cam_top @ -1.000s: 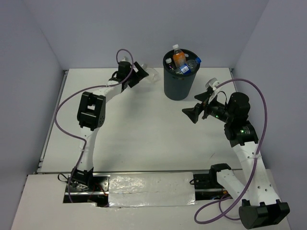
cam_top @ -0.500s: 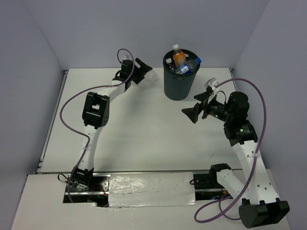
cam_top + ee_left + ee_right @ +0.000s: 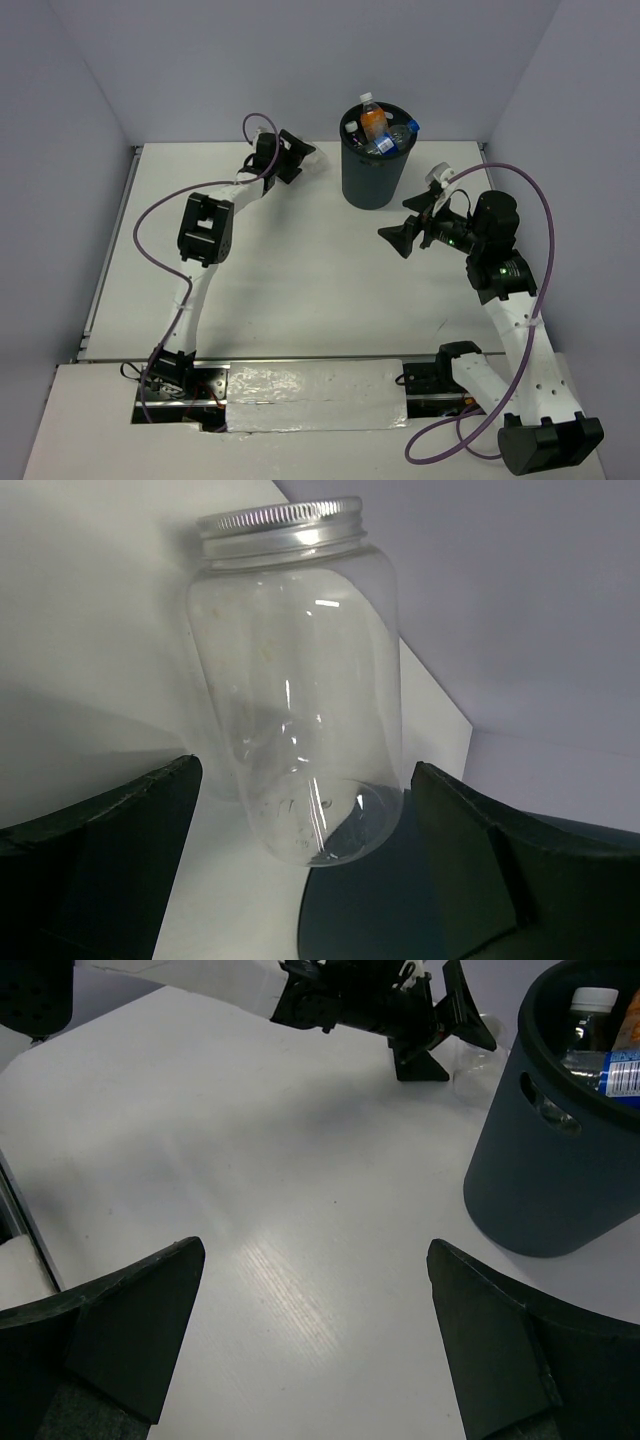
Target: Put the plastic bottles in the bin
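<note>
A clear plastic bottle (image 3: 295,680) with a wide silver screw cap lies near the table's back edge, left of the bin (image 3: 372,175). My left gripper (image 3: 300,880) is open, one finger on each side of the bottle's base, apart from it; from above the left gripper (image 3: 302,157) shows at the faint bottle (image 3: 322,160). The dark grey bin holds several bottles, among them an orange one (image 3: 372,121) and a blue-labelled one (image 3: 398,136). My right gripper (image 3: 403,224) hangs open over bare table right of the bin, holding nothing.
The right wrist view shows the bin (image 3: 555,1180) at right with its oval handle slot, and the left gripper (image 3: 455,1035) beyond it by the clear bottle (image 3: 475,1065). The back wall rises just behind the bottle. Purple cables loop off both arms.
My left arm has reached further right along the back of the table, bringing its open gripper up to the clear bottle. The right arm has not moved.
</note>
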Action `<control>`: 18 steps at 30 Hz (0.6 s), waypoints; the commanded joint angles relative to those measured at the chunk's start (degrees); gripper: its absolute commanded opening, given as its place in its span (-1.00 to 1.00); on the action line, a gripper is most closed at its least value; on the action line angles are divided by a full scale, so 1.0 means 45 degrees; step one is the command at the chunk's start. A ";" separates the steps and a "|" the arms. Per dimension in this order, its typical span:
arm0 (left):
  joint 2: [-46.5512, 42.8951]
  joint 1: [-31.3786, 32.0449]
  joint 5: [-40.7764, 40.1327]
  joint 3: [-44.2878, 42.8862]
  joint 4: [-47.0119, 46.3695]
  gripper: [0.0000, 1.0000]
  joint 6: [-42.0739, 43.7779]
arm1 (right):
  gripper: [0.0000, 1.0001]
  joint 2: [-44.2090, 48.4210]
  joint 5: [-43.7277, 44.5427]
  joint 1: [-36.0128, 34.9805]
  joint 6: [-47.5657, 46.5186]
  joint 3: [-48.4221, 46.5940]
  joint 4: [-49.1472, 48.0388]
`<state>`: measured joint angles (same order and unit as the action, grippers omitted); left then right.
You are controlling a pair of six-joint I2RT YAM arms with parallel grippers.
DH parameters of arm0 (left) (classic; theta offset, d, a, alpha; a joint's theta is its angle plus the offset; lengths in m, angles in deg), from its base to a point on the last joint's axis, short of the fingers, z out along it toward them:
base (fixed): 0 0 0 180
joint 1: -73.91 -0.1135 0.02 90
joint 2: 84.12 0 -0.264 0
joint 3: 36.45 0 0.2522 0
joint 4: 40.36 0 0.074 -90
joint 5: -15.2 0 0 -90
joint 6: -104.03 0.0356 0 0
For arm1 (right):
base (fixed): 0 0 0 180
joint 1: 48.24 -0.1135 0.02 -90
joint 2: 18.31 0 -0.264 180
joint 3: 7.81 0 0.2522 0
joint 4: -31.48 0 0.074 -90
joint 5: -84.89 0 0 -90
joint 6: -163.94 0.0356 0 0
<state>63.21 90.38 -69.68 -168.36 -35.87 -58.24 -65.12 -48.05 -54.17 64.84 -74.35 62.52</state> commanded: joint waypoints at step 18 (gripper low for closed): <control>0.1596 0.0012 -0.0338 -0.1714 -0.0828 0.99 -0.1362 | 0.99 -0.0243 -0.0204 0.0069 -0.0145 0.0068 -0.0285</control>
<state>68.65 90.38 -70.66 -174.50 -38.63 -63.29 -65.95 -48.07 -54.17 64.84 -74.35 62.52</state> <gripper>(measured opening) 0.994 0.995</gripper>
